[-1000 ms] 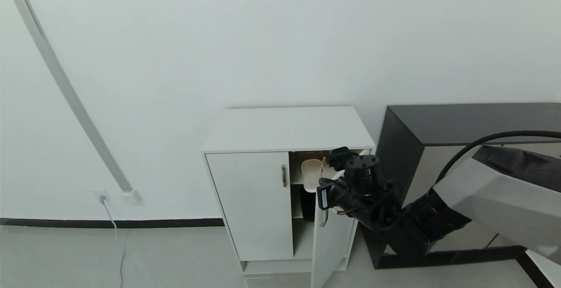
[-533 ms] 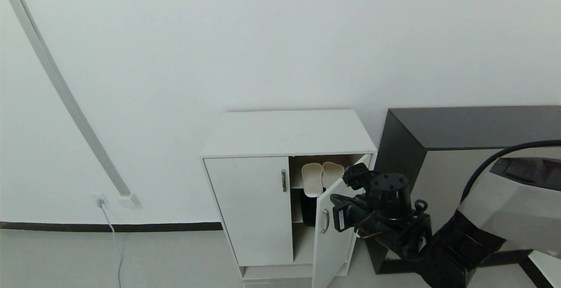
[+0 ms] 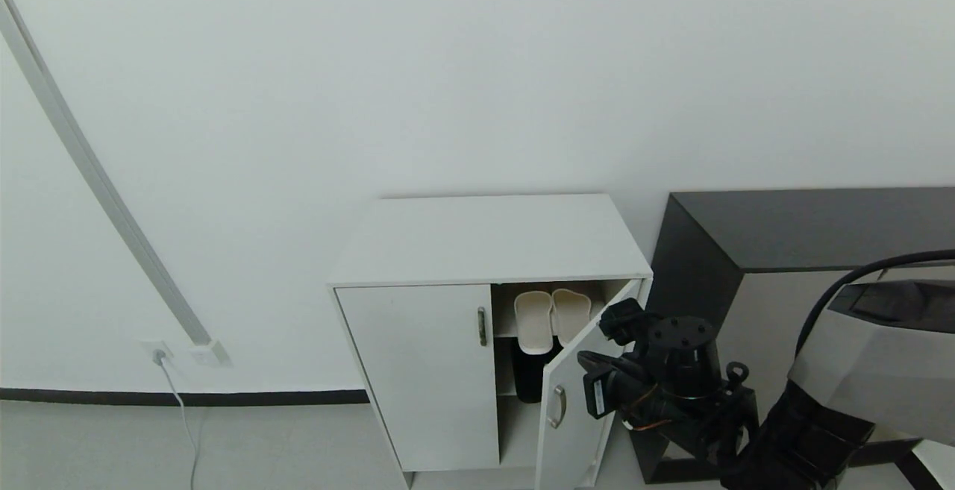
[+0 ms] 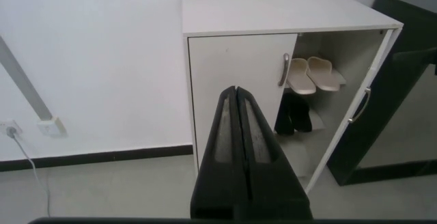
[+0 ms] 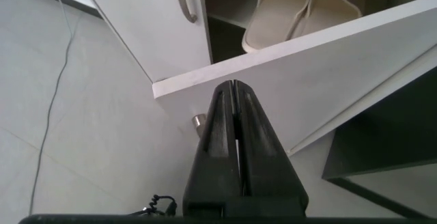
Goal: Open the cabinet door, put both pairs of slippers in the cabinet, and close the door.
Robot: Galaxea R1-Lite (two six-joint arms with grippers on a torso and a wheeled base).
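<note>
the left gripper (image 4: pixel 236 94), fingers pressed together on nothing, hangs well back from the white cabinet (image 3: pixel 489 240). inside, a cream pair of slippers (image 3: pixel 552 316) lies on the upper shelf, with a dark pair (image 3: pixel 531 378) below it. the right door (image 3: pixel 574 430) stands ajar. it looks like a light, stiff hinged panel that should swing freely, best pushed on its outer face near the metal handle (image 3: pixel 556 406). the right gripper (image 5: pixel 234 91), likewise closed and empty, sits just beside that door's top edge.

no legible text, no numbers, no signs
</note>
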